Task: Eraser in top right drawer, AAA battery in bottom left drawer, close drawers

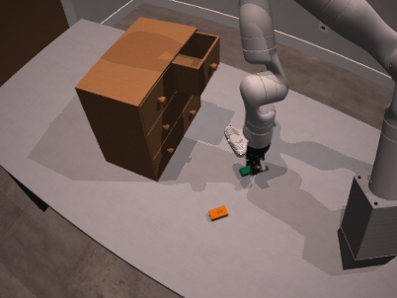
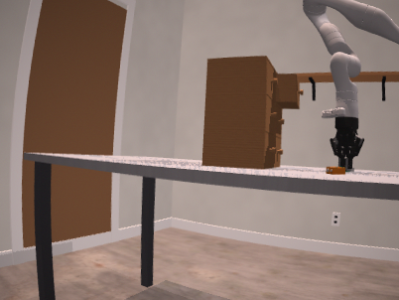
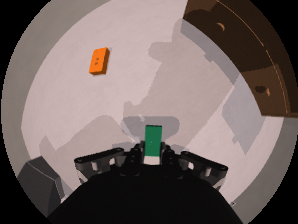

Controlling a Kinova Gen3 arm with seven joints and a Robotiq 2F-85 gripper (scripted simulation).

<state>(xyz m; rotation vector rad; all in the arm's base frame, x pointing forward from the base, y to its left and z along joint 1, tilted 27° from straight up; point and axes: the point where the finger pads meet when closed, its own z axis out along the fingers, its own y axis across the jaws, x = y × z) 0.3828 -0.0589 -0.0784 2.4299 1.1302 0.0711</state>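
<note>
My gripper (image 1: 253, 170) (image 2: 347, 166) (image 3: 152, 147) points straight down at the table (image 1: 123, 222), in front of the chest, and is shut on the green eraser (image 1: 244, 171) (image 3: 153, 139). The eraser is a small green block with a white end and sits at or just above the table top. The small wooden chest (image 1: 125, 84) (image 2: 238, 111) (image 3: 233, 36) stands upright to the left. Its top-row right drawer (image 1: 201, 49) (image 2: 289, 90) is pulled out; the other drawers sit in. I cannot make out the AAA battery.
A small flat orange block (image 1: 217, 212) (image 2: 335, 170) (image 3: 99, 60) lies on the table in front of the gripper, towards the near edge. The arm's base (image 1: 367, 227) stands at the right edge of the table.
</note>
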